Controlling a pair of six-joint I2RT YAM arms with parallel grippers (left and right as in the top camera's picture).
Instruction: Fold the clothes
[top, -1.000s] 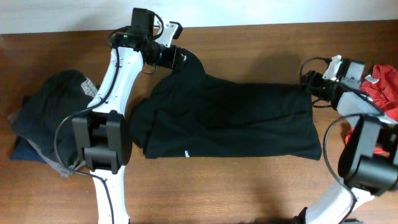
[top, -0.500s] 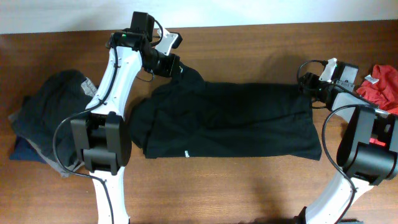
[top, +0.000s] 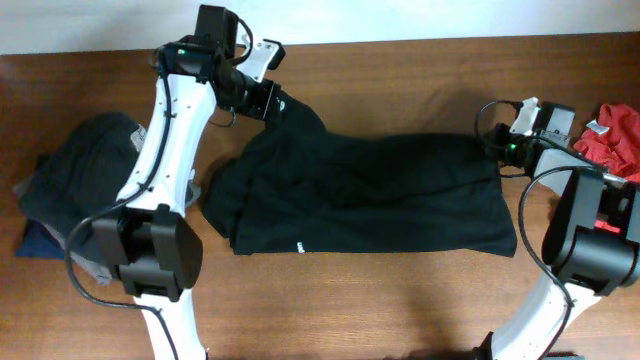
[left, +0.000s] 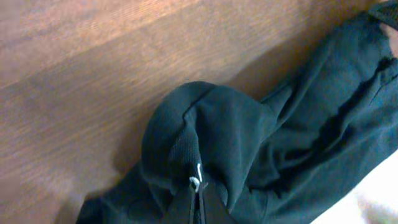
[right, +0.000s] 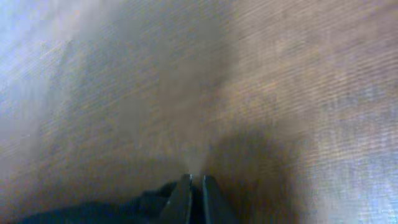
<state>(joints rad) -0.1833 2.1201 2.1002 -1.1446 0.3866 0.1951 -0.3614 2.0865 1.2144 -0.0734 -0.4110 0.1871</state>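
Observation:
A black garment (top: 380, 195) lies spread across the middle of the wooden table. My left gripper (top: 277, 102) is shut on a bunched fold at its upper left end, held well above the table. In the left wrist view the closed fingertips (left: 198, 188) pinch the dark cloth (left: 242, 124) beside a small white tag. My right gripper (top: 494, 148) sits at the garment's upper right corner. Its jaws (right: 194, 182) are shut with a bit of black fabric (right: 134, 208) between and beside them.
A pile of dark clothes (top: 70, 190) lies at the left edge of the table (top: 400, 70). A red garment (top: 615, 140) lies at the right edge, behind the right arm. Bare wood shows in front of and behind the black garment.
My right gripper has gone from open to shut on the garment's upper right corner. My left gripper has shifted up, slightly left and towards me, still holding the upper left fold.

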